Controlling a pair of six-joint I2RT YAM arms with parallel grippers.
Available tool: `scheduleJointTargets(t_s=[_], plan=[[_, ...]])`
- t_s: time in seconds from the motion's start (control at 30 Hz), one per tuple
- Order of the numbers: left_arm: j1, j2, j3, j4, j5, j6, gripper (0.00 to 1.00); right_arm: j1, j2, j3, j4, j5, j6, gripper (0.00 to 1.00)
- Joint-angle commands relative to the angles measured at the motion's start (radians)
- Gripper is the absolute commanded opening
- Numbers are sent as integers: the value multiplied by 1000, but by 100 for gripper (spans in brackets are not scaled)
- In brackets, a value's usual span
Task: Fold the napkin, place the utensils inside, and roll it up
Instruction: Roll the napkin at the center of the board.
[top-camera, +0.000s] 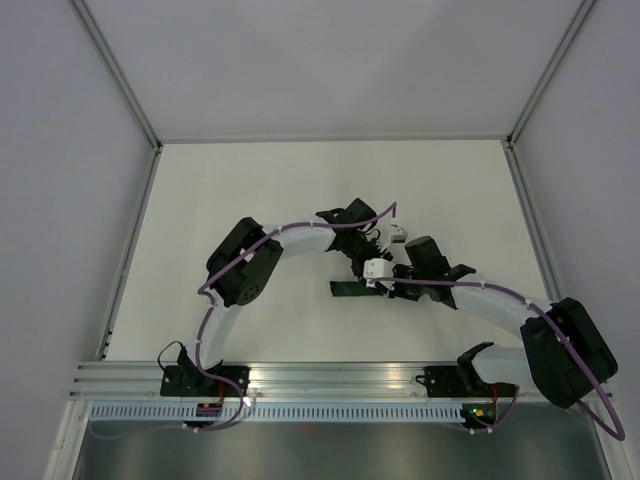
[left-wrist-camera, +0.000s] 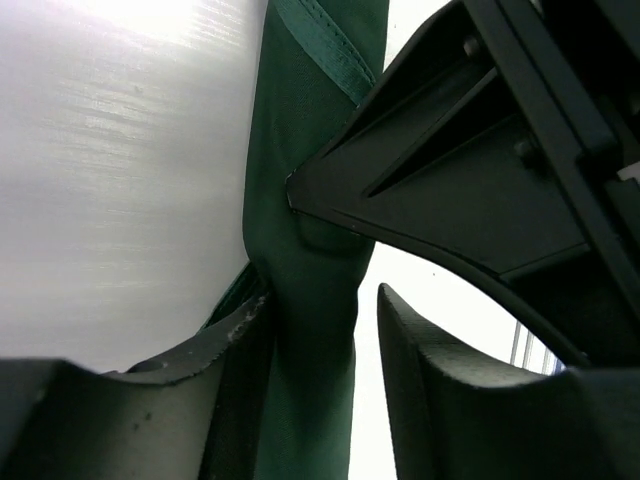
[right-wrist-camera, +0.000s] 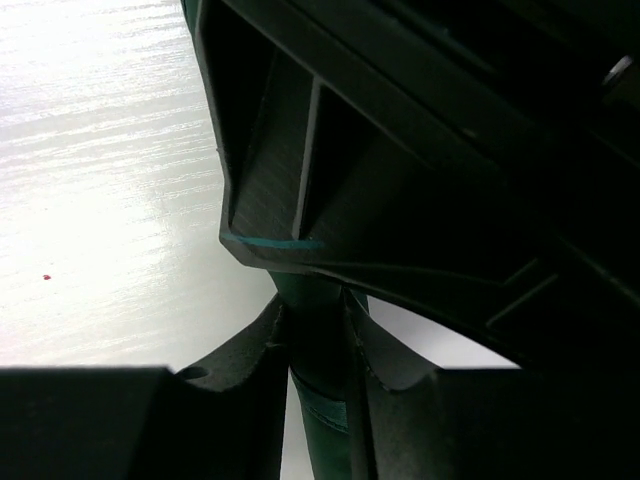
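The napkin (left-wrist-camera: 310, 120), gathered into a narrow green strip, sits at the middle of the bench (left-wrist-camera: 120, 200) where the two arms meet. The right tool (right-wrist-camera: 313, 312) pinches it tight between its fingers. The left tool (left-wrist-camera: 320, 305) stands spread around it, one finger against the cloth and a gap beside the other. No utensils show. This looks like the rolling stage, so the pinching side should hold firm while the spread tool lets go and nothing unwinds.
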Motion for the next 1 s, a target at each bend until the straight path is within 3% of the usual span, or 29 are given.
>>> scheduleJointTargets(t_s=[0.0,0.23,0.5,0.77,0.97], plan=[[17,-12,-32,-39,-100,-39,53,4,27,11,-20,20,-16,27],[68,-110,-103,123,-115,-123,57,3,55,47,-72,-5,-23,24],[160,-284,-288,353,-150,-246,58,1,111,114,-155,-36,-41,22],[208,-560,-644,860,-513,-425,60,-43,228,258,-314,-111,-84,22],[206,-751,-834,1062,-684,-459,63,-75,329,361,-420,-141,-131,21]])
